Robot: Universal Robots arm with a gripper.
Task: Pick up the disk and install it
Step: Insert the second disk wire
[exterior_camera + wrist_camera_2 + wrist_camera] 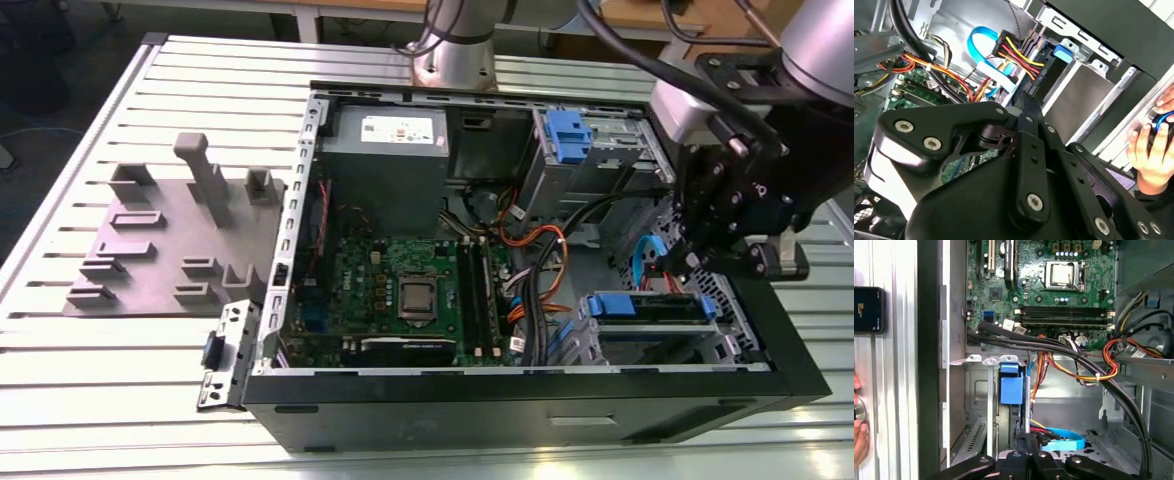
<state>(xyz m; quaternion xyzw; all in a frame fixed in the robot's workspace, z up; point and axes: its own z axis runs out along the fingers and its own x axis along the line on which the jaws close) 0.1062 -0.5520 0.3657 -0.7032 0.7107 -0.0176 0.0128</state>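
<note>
The hand hovered at the case's three o'clock, above the seated disk; its grip unreadable. Cables nearby could snag.

Open computer case lay on its side on the ribbed metal bench. Green motherboard sat flat inside, with a bare silver processor at its centre and black memory slots beside it. Grey power supply with a white sticker occupied the far corner of the case. Orange, yellow and black cables ran across the interior; a light-blue flat cable looped near the drive bays. Grey moulded fixture tray rested on the bench at the exterior view's left, apart from the case. Black phone-like device lay on the bench outside the case wall.
</note>
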